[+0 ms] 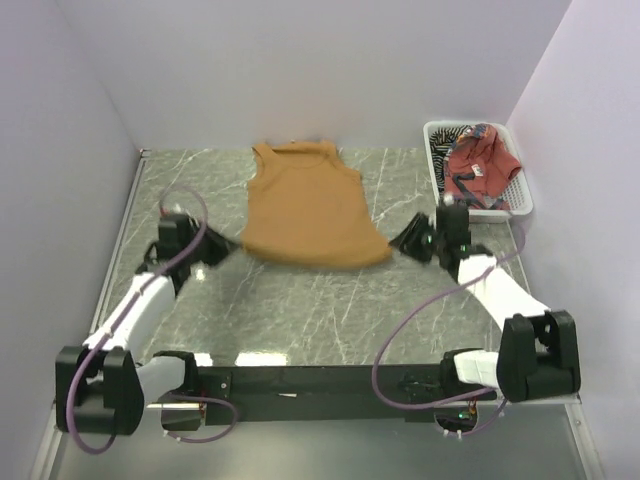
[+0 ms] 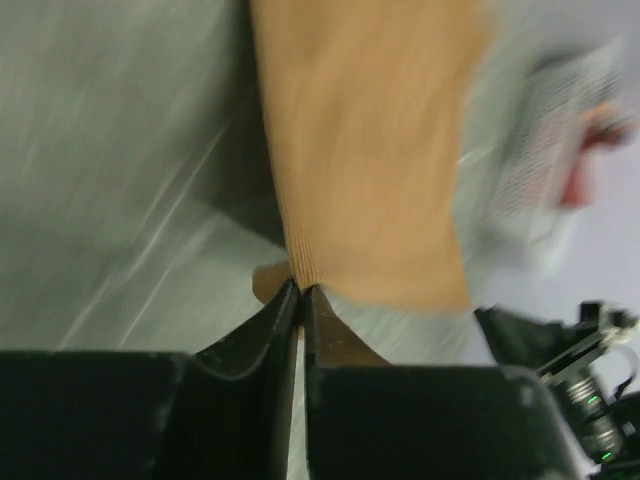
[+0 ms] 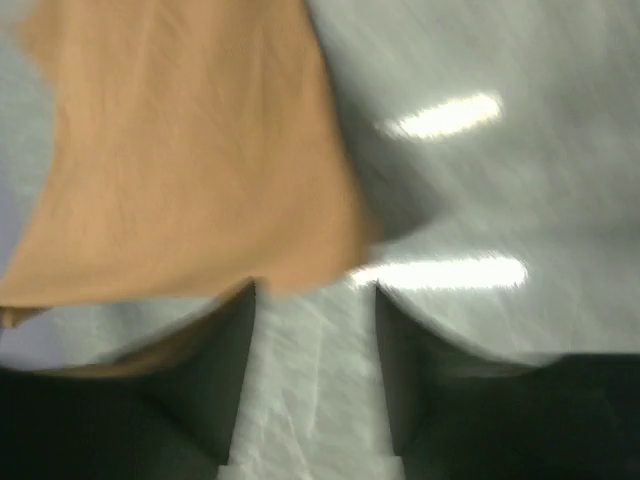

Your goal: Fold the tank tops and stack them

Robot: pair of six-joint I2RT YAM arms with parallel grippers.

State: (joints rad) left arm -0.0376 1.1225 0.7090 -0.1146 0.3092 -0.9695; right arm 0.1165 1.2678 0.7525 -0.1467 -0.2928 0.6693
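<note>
Looking from the side farthest from the basket [image 1: 524, 196], I see the left gripper [image 1: 220, 247] well above the table [image 1: 300, 315], well left of the basket. On its wrist camera the fingers [image 2: 262, 335] meet at the tips, and a corner of the tan top [image 1: 308, 208] is pinched between them, with a bit of cloth showing beside the tips.

The tan top lies spread on the table, left of the basket and apart from it. Its neck end is about level with the basket and its hem is nearer to me. The hem looks blurred in the overhead view, so I cannot tell how much of it is off the table.

The right gripper [image 1: 405, 238] sits just in front of the basket, beside the hem corner nearest the basket. Its wrist camera shows the fingers [image 3: 225, 370] well apart, with bare table between them. Cloth lies past one fingertip and partly under that finger, but nothing is gripped.

A red top [image 1: 482, 165] is heaped inside the basket, with a striped top [image 1: 452, 133] showing at the back corner.
</note>
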